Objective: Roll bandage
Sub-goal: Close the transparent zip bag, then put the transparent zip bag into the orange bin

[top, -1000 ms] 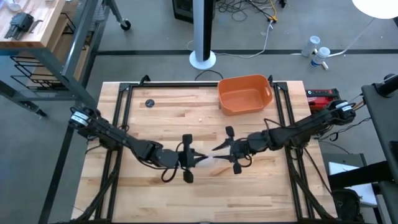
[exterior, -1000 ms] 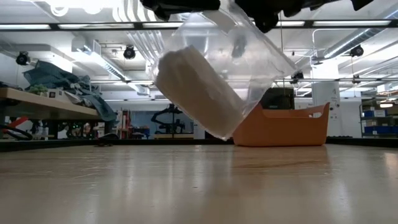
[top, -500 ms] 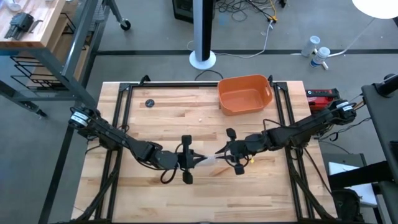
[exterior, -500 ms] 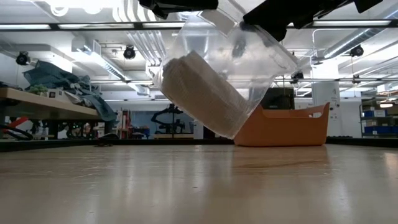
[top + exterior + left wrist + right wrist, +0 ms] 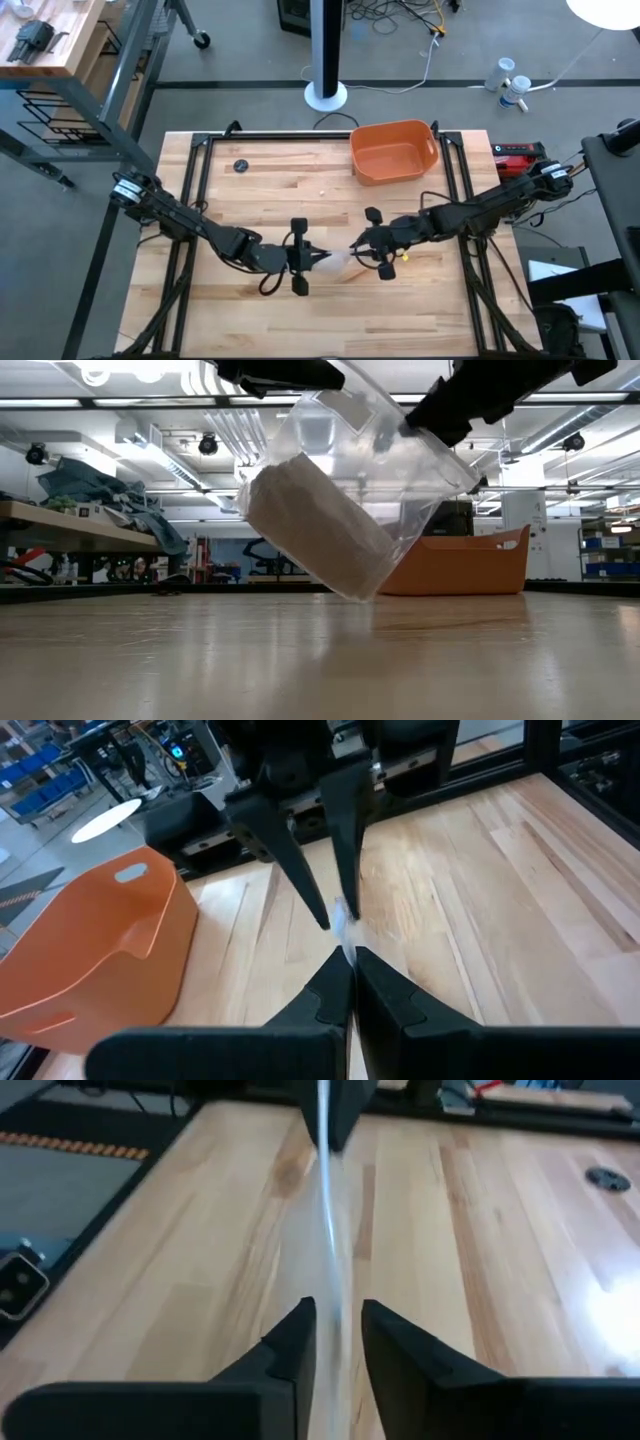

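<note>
Grey floor (image 5: 250, 60), white floor-lamp base (image 5: 326, 97).

A pale wooden butcher-block table (image 5: 250, 310) with a black frame carries an orange tub (image 5: 393, 151) at its far edge. Well to the left of the tub lies a small dark round disc (image 5: 240, 166), perhaps a cap. Nearer the tub, a tiny pale speck (image 5: 322, 185) sits on the boards.

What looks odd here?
The bandage is a tight roll sealed inside a clear wrapper, hanging tilted above the table. The left tool pinches the wrapper's top edge; the right tool is part open beside it.
</note>
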Robot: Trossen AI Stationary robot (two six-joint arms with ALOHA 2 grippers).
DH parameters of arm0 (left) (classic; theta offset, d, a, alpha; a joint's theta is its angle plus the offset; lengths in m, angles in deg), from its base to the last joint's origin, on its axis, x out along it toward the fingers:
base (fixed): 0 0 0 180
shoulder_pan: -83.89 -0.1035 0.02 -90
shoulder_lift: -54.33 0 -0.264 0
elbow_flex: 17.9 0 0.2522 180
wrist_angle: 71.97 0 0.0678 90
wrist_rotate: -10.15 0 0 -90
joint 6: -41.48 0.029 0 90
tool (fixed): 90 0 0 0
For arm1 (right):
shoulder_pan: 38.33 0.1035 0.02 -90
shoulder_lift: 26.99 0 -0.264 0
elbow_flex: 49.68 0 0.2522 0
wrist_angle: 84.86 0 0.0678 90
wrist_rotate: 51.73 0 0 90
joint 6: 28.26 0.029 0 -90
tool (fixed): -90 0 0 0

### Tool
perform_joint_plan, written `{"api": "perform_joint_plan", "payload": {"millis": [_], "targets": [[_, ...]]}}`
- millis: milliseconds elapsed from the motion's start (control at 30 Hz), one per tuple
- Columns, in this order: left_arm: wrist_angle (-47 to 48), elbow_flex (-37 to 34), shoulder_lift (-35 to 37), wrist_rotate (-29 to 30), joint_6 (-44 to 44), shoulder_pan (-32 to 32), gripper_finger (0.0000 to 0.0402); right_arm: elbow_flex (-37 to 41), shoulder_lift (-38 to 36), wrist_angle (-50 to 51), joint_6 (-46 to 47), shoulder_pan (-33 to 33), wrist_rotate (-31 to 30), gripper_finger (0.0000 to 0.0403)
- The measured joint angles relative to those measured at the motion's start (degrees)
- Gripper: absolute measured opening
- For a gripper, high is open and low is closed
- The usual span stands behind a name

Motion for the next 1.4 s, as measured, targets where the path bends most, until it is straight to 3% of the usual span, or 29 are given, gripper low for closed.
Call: {"api": "perform_joint_plan", "payload": {"millis": [133, 467, 600, 833, 1033, 1200, 1400], "targets": [[-0.06, 0.00, 0.00, 0.00, 0.02, 0.00, 0.0000, 0.02, 0.02, 1.01, -0.65, 0.00, -0.25, 0.0011], [0.26, 0.00, 0.02, 0.02, 0.14, 0.00, 0.0000, 0.11, 0.02, 7.98, 1.73, -1.47, 1.70, 0.0040], [0.37, 0.00, 0.02, 0.02, 0.06, 0.00, 0.0000, 0.11, 0.02, 9.59, 1.54, -1.44, 2.53, 0.0009], [1.56, 0.00, 0.02, 0.07, 0.31, 0.00, 0.0000, 0.12, 0.02, 12.92, 2.56, -1.36, 3.35, 0.0005], [5.09, -0.12, -0.42, 0.08, 3.05, 0.02, 0.0000, 0.26, 0.02, 13.75, 5.53, -1.33, 4.63, 0.0047], [5.34, -0.24, -0.42, -0.94, 1.44, 0.02, 0.0000, 0.26, 0.54, 11.90, 2.04, -1.25, 4.18, 0.0081], [7.01, -0.38, -0.42, -7.45, -4.96, -0.72, 0.0000, 0.26, 5.81, 7.85, -1.09, -1.18, 6.29, 0.0038]]}}
